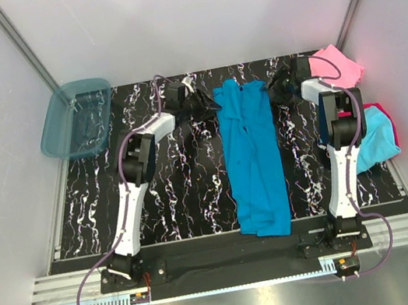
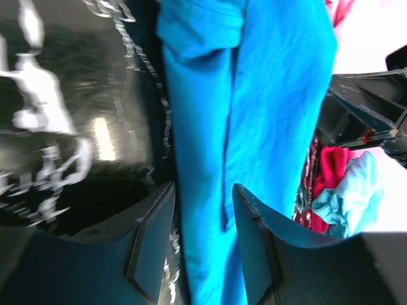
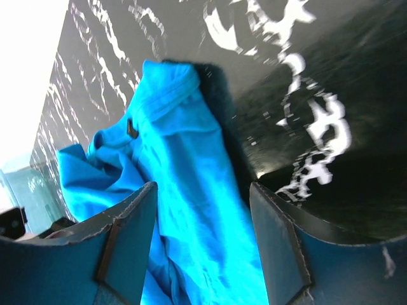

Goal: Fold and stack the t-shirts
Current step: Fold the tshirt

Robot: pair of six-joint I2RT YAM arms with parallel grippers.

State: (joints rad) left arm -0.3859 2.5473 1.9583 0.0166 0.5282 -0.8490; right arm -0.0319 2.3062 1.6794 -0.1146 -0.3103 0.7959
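My left gripper [image 1: 210,105] and right gripper [image 1: 274,85] hung with jaws spread, pinching nothing, either side of the far end of the teal-blue t-shirt [image 1: 252,156], a long folded strip down the middle of the table [image 1: 188,195]. The blue tub [image 1: 75,118] sat far left, well apart; pink [image 1: 335,66], cyan [image 1: 376,139] and magenta-red [image 1: 393,119] shirts crowded my right arm. The collar tag [image 3: 132,127] was too small to read.

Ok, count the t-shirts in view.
4: teal-blue shirt in the centre, pink shirt at the far right corner, light cyan shirt over magenta-red shirt at the right edge; others may be hidden.
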